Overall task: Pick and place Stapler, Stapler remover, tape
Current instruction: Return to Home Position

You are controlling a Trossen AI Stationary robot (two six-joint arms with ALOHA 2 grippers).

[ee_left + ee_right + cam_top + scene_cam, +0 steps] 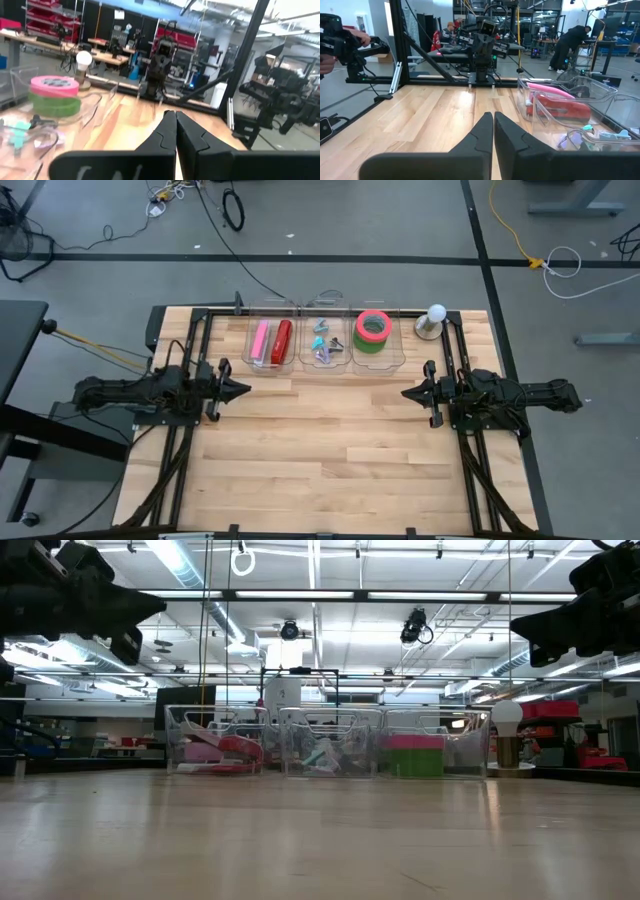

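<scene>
Three clear bins sat side by side along the far edge of the wooden table [330,460], each holding its share of desk supplies. The left bin [270,368] held a pink stapler [261,340] and a red stapler [283,340], lying lengthwise next to each other. The middle bin [325,368] contained a small cluster of staple removers [325,340] in light blue and darker shades; their exact number could not be made out. In the right bin [378,368], the red tape [360,327] lay flat on top of the green tape [372,347], the two rolls stacked with their open centres lined up. Just beside that bin, toward the right corner of the table, stood a white bulb [436,313] on a small round base.

Both arms hung above the table, well apart from the bins and from each other. The left gripper [247,390] pointed inward from the left side, its fingers pressed together and grasping nothing. The right gripper [404,392] faced it from the opposite side, fingers likewise clenched and empty. The bare boards between them carried no objects, and a person [572,40] stood bent over a bench in the workshop beyond the table
</scene>
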